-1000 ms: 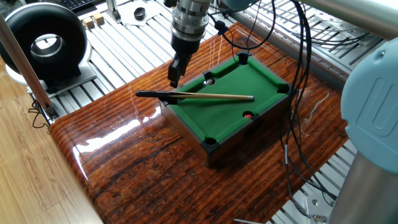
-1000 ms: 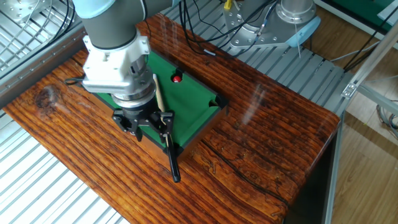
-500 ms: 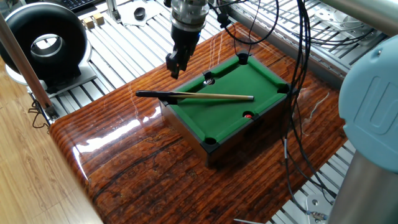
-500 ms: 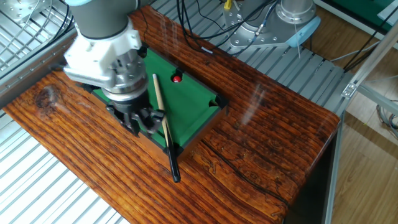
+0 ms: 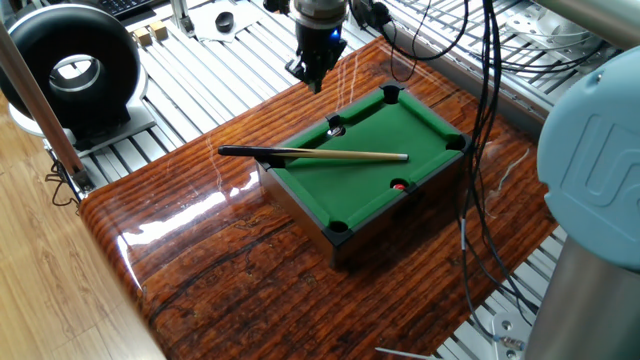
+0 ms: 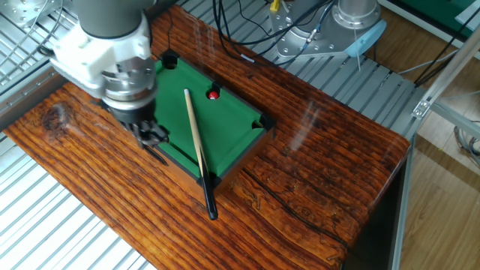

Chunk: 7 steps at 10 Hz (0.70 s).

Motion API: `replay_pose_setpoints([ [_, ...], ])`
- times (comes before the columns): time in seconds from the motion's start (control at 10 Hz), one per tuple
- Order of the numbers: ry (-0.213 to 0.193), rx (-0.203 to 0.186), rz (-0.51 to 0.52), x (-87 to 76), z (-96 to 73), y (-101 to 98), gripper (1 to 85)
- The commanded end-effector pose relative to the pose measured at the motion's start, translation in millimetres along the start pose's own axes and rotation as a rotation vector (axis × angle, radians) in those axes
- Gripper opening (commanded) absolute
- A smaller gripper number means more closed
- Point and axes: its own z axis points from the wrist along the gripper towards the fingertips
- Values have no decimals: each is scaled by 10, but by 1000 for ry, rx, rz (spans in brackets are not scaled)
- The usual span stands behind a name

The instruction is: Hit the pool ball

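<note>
Red pool ball (image 5: 399,185) (one), one cue (image 5: 330,154)

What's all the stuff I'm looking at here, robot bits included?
pool table: one, green felt, dark frame, black pocket holes, on the wooden table.
pool ball: one, red, in a side pocket of a long rail.
cue stick: one, tan with black butt, lying across the felt, butt overhanging.
wooden table: one, glossy reddish brown.
ring-shaped device: one, black, far left.
cables: several, black, hanging right.
gripper: one, dark, above the wooden table's far edge, holding nothing.
</note>
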Motion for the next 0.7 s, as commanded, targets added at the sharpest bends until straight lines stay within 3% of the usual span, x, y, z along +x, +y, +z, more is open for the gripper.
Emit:
replay_pose_setpoints([
  [0.0, -33, -12, 99, -120, -35, -81, 10],
  [0.6, -46, -24, 101, -169, -23, -35, 10],
])
